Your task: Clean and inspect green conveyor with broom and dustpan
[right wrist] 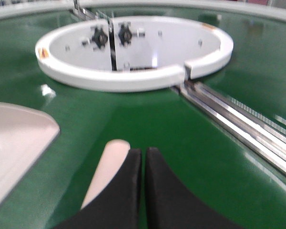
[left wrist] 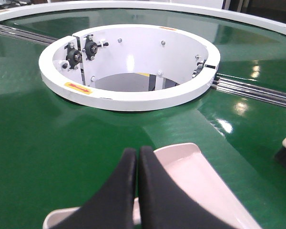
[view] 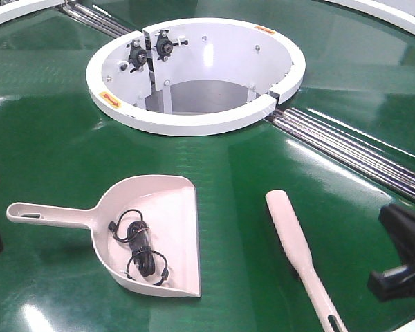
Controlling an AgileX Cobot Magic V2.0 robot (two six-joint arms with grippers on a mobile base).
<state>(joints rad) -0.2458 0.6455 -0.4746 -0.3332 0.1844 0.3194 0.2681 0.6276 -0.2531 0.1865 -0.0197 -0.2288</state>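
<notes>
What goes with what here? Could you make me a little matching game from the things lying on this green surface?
Things:
1. dustpan
2. broom
3. white central rim
4. green conveyor

Descriptions:
a. has silver roller strips running across it
b. holds a coiled black cord
c. carries yellow stickers
d. lies flat, handle toward the camera

Pairs: 1-b, 2-d, 3-c, 4-a

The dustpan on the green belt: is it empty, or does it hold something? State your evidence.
Not empty. The dustpan lies flat on the green conveyor with a coiled black cable resting inside its scoop.
</notes>
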